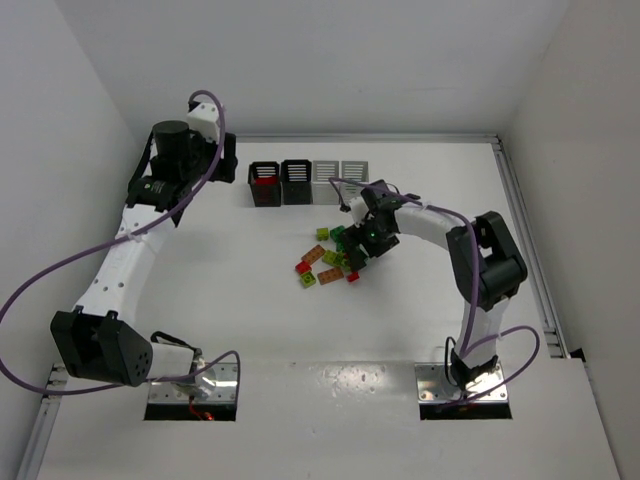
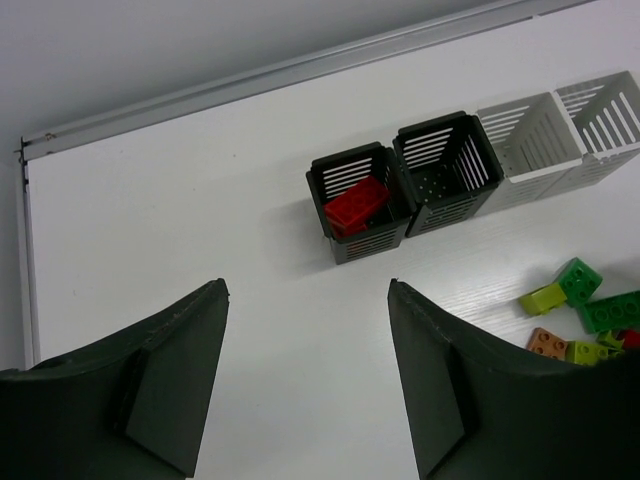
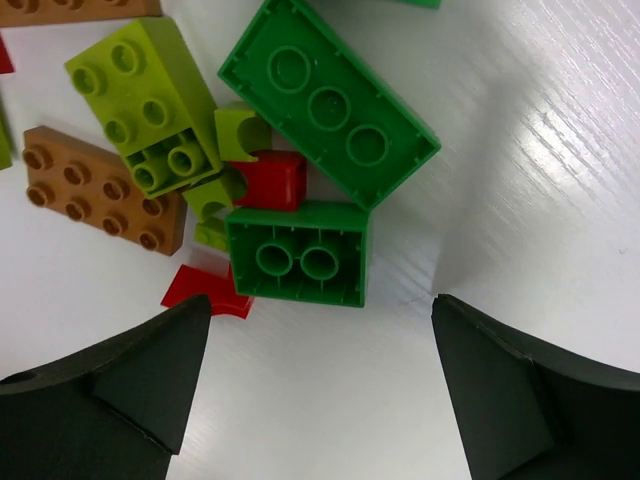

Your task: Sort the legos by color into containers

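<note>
Four bins stand in a row at the back: two black ones (image 1: pixel 265 183) (image 1: pixel 297 181) and two white ones (image 1: pixel 326 172) (image 1: pixel 355 170). The left black bin (image 2: pixel 340 175) holds a red brick (image 2: pixel 357 203); the other black bin (image 2: pixel 447 170) looks empty. The lego pile (image 1: pixel 330 260) lies mid-table. My right gripper (image 1: pixel 360 262) is open low over it, with an upturned green brick (image 3: pixel 298 262) just ahead of the open jaws (image 3: pixel 320 305). A larger green brick (image 3: pixel 330 105), a yellow-green brick (image 3: pixel 150 100), an orange-tan brick (image 3: pixel 105 190) and a red brick (image 3: pixel 270 180) lie beyond it. My left gripper (image 2: pixel 308 290) is open and empty, left of the bins.
A metal rail (image 2: pixel 300 65) runs along the table's back edge behind the bins. White walls close in the table on three sides. A few pile bricks show at the right of the left wrist view (image 2: pixel 580 310).
</note>
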